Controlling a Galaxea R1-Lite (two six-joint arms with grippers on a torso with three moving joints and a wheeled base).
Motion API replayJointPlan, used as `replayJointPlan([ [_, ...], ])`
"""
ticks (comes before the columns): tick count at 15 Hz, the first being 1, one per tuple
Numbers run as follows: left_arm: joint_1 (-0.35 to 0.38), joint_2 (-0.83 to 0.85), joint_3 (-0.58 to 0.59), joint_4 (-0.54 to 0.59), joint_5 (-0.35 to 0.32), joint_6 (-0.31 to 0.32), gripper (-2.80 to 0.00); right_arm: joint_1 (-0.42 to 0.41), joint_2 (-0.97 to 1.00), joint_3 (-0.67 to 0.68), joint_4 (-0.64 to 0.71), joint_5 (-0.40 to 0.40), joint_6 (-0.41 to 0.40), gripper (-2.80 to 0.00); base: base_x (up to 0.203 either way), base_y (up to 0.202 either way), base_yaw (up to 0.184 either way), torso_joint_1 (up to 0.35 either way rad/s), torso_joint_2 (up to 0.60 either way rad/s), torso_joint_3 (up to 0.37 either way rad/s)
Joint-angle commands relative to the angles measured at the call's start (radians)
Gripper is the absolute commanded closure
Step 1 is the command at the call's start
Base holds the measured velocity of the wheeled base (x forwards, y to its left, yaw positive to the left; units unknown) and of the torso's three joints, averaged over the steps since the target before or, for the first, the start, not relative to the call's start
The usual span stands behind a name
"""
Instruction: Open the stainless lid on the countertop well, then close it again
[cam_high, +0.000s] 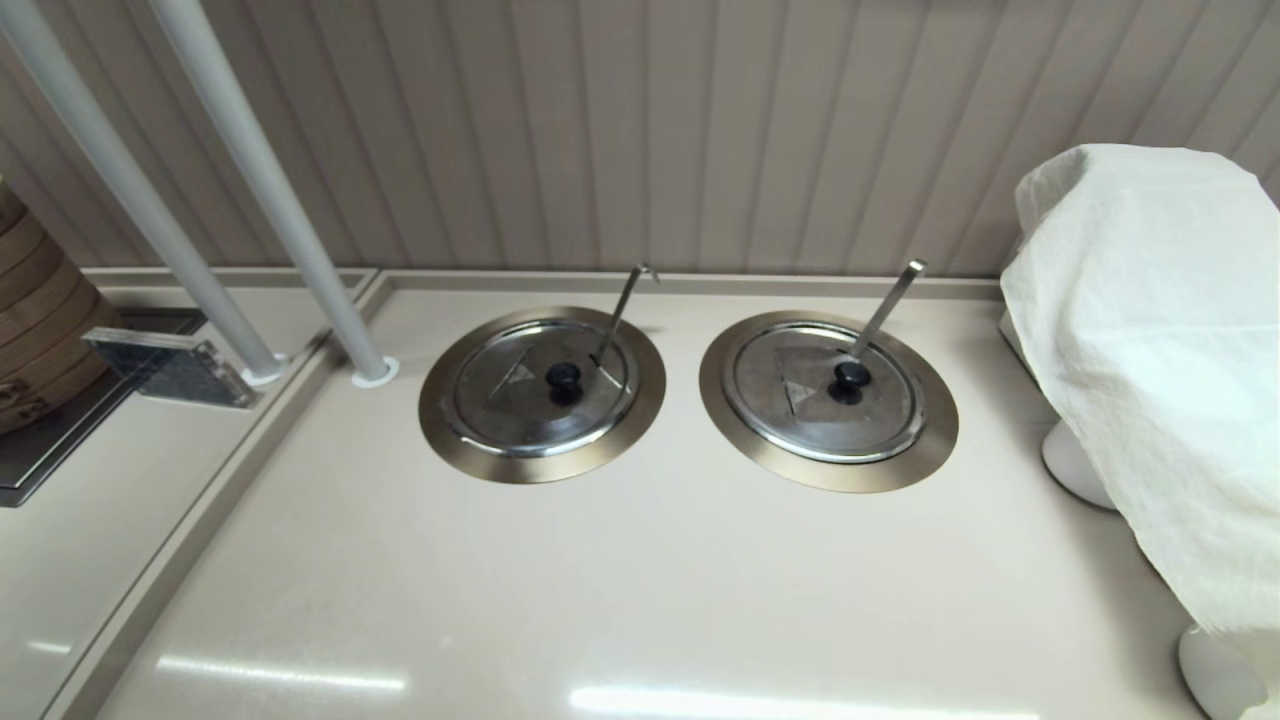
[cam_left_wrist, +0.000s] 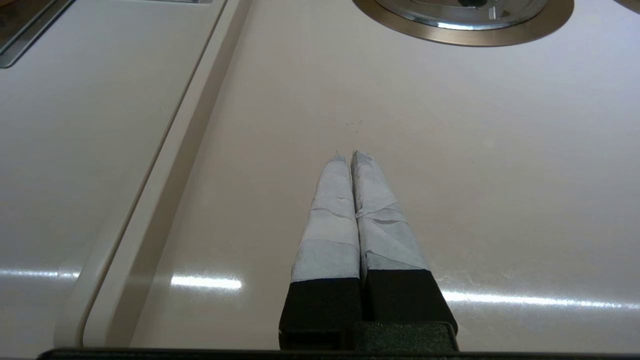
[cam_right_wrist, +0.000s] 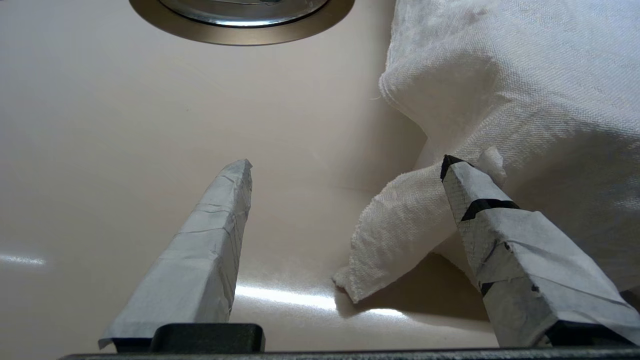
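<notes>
Squarely seated stainless lid (cam_high: 545, 383), black-knobbed.

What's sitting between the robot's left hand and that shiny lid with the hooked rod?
Nothing. In the left wrist view, only bare countertop stretches from the shut left hand to the countertop well holding the stainless lid.

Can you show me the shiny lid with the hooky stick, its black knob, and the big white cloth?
stainless lid (cam_high: 520, 385): head view, on its shiny top.
black knob (cam_high: 563, 376): head view, on the knob's cap.
white cloth (cam_high: 1140, 330): head view, on its draped front.
</notes>
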Motion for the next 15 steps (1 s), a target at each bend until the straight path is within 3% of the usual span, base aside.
replayJointPlan([
  [1,0.001,0.002,0.002,0.000,0.000,0.001,0.00,0.000,0.000,0.001,-0.001,0.002,-0.006,-2.80,0.000,0.000,0.000,0.000,0.00,0.000],
  [15,0.001,0.002,0.002,0.000,0.000,0.001,0.00,0.001,0.001,0.002,-0.007,-0.004,0.020,-2.80,0.000,0.000,0.000,0.000,0.00,0.000],
])
